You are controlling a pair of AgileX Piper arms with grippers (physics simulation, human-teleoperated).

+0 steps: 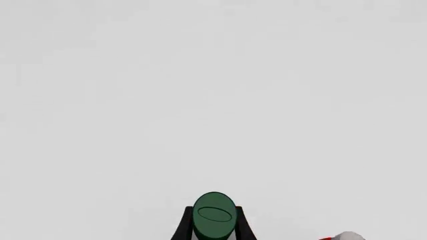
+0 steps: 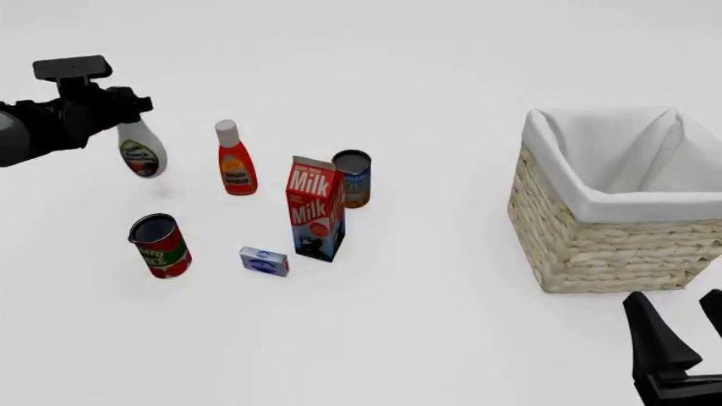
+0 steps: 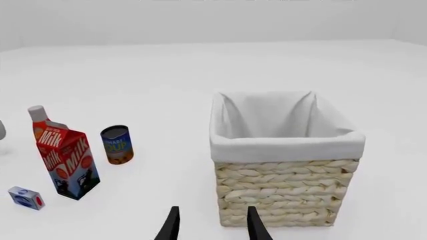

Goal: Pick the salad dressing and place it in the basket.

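Observation:
The salad dressing (image 2: 142, 152), a white teardrop bottle with a green-and-red label, hangs upright at the far left, and seems a little off the table. My left gripper (image 2: 127, 118) is shut on its neck. In the left wrist view the dark green cap (image 1: 214, 215) sits between the black fingers (image 1: 181, 229). The basket (image 2: 598, 245), pale wicker with a white cloth lining, stands at the right and shows nothing inside it (image 3: 287, 195). My right gripper (image 2: 685, 326) stands open near the front right, just in front of the basket, with nothing between its fingers (image 3: 212, 225).
A red bottle with a white cap (image 2: 235, 165) stands right of the dressing. A milk carton (image 2: 314, 207), a can behind it (image 2: 353, 178), a red can (image 2: 161, 245) and a small blue box (image 2: 264, 260) lie between the dressing and the basket.

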